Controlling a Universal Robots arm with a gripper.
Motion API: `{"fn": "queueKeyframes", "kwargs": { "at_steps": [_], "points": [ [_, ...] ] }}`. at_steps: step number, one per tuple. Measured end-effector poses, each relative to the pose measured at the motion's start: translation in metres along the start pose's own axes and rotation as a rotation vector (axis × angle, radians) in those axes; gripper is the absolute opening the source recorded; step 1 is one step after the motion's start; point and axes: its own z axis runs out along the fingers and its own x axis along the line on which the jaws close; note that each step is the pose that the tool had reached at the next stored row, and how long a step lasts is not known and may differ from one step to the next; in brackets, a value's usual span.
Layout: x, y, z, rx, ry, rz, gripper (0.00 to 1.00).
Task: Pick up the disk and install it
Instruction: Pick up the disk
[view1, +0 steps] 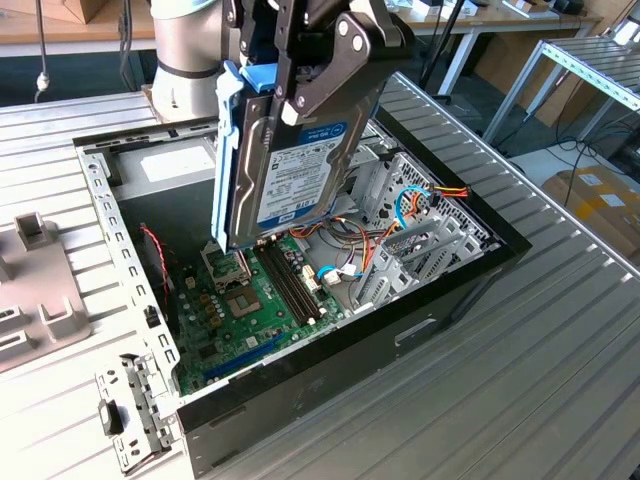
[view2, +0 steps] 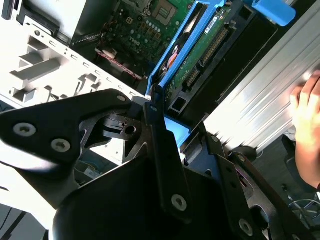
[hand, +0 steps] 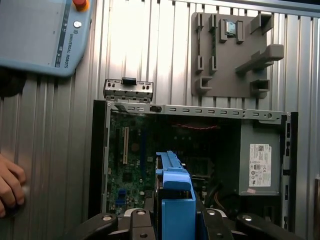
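The disk (view1: 290, 170), a dark drive with a white and blue label in a bright blue carrier (view1: 228, 150), hangs upright above the open computer case (view1: 330, 340). My gripper (view1: 305, 95) is shut on its upper part. The disk's lower end hovers well above the motherboard (view1: 240, 310). In the second wrist view the disk (view2: 200, 55) shows its green circuit side between my black fingers (view2: 160, 145). The first wrist view has the blue carrier (hand: 175, 200) held over the case (hand: 200, 111).
A grey power supply (hand: 260, 160) fills one end of the case. A grey fixture plate (hand: 230, 55) and a loose metal bracket (hand: 128, 90) lie on the ribbed table. A teach pendant (hand: 40, 35) and a person's hand (hand: 10, 185) are close by.
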Motion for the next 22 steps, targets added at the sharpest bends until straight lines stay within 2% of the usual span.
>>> {"fn": "queueKeyframes", "kwargs": {
  "at_steps": [22],
  "points": [
    [0.0024,-0.0168,0.0053,-0.0001,0.0,0.0,0.37]
  ]
}}
